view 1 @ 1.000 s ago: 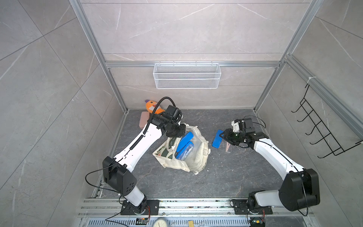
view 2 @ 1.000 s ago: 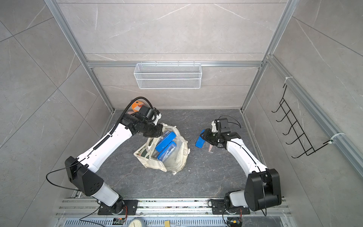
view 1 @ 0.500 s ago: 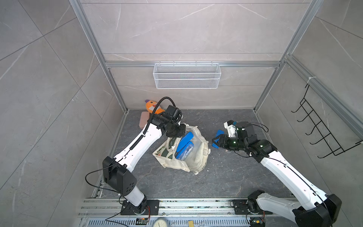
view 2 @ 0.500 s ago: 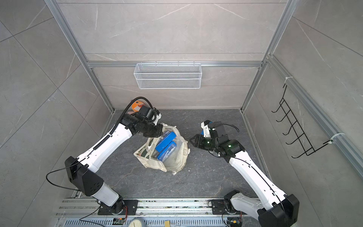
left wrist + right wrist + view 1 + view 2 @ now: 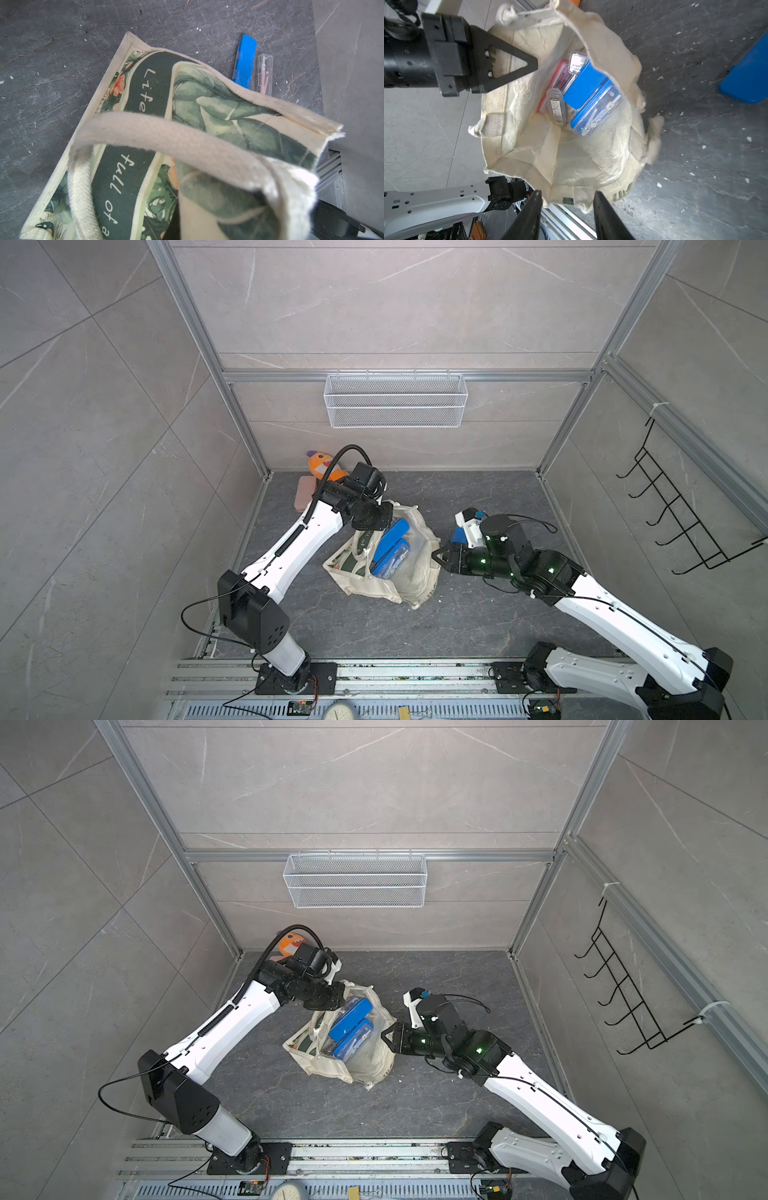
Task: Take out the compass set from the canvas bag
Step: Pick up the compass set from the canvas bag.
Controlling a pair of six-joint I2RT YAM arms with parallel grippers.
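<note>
While my left claw (image 5: 532, 63) is pinching the canvas bag (image 5: 608, 47) open, my right claw (image 5: 568, 193) is hovering open, three o'clock of the compass set (image 5: 598, 110).

Grey marbled walls (image 5: 395, 302) in an aluminium frame (image 5: 199, 344). A white wire basket (image 5: 395, 400) hangs on the back wall, a black hook rack (image 5: 673, 514) at right. Dark stone-patterned desk (image 5: 478, 622).
</note>
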